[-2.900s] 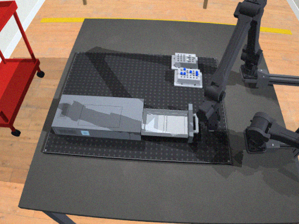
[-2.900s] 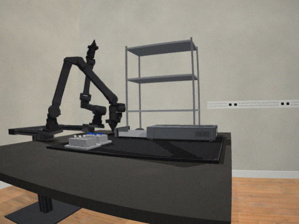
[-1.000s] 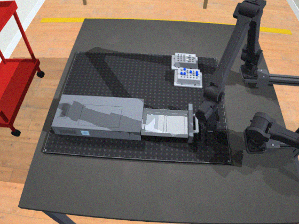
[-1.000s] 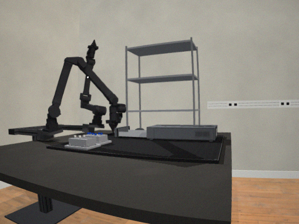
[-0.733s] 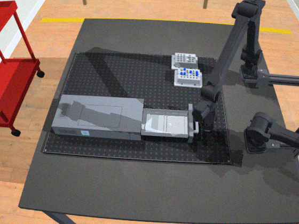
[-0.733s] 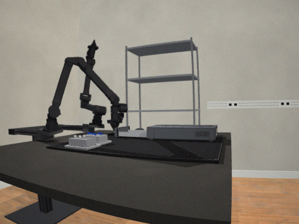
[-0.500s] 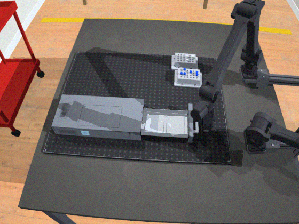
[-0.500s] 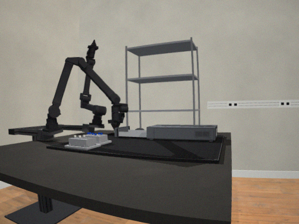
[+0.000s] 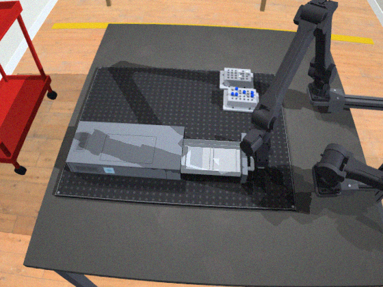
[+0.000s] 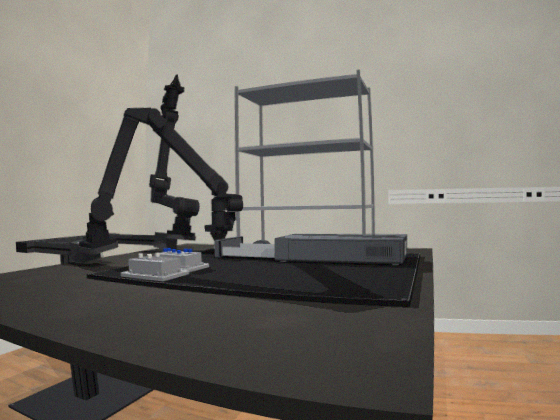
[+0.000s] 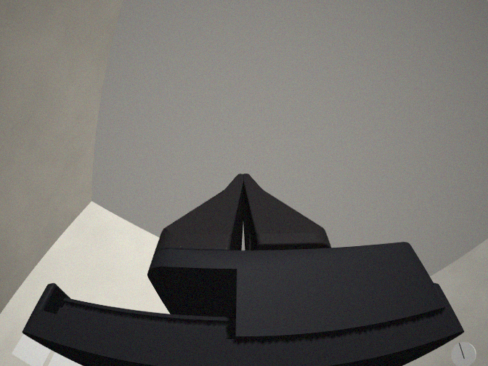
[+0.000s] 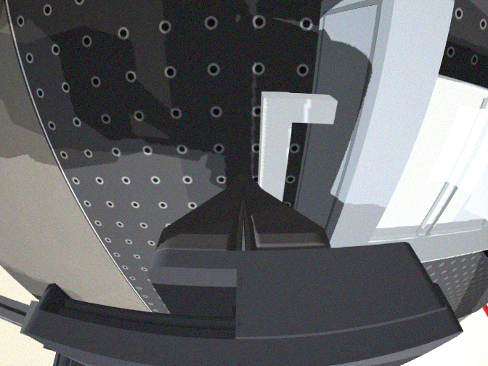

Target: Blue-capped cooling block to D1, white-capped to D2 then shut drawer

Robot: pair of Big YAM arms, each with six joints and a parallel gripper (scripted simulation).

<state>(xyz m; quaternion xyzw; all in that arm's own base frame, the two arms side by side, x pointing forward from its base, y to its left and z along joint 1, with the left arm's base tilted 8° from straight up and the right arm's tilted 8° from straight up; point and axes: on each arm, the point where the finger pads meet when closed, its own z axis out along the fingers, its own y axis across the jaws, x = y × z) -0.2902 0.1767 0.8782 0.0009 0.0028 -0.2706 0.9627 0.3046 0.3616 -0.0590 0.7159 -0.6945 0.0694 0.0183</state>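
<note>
And here we are at the drawer [image 9: 211, 173] [image 10: 250, 251] [image 12: 417, 247], standing out of the cooler COLD [image 9: 130, 131] [image 10: 345, 248] with no block showing in it! The blue-capped block [image 9: 242, 102] [image 10: 187, 259] sits on the slot nearer COLD, the white-capped block [image 9: 236, 82] [image 10: 154, 267] just beyond, both looking level, though the locators are too small to judge. The right gripper [image 9: 260, 165] [image 10: 218, 237] [image 12: 243, 182] has its fingers closed on nothing, tips beside the pale handle [image 9: 252, 164] [image 12: 274, 149]; whether they touch it, I cannot tell. Away up high, the left gripper [image 10: 176, 77] [image 11: 242, 182] points skyward, pinched together and bare. Now, how will this drawer behave? I'd expect a stiff, fairly light box on runners, happy to slide if driven straight. No grip needed, I fancy: closed tips against the middle of the handle bar or the front panel [image 9: 244, 171] [image 12: 406, 78], pressing squarely towards the cooler (a shove at one corner might well make it bind). The bar looks smooth, so tips could skid off. And those blocks, with their loose tubes, want no knock from a passing elbow!

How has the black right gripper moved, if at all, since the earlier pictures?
Yes, the right gripper moved toward the pale angular drawer handle, top view.
</note>
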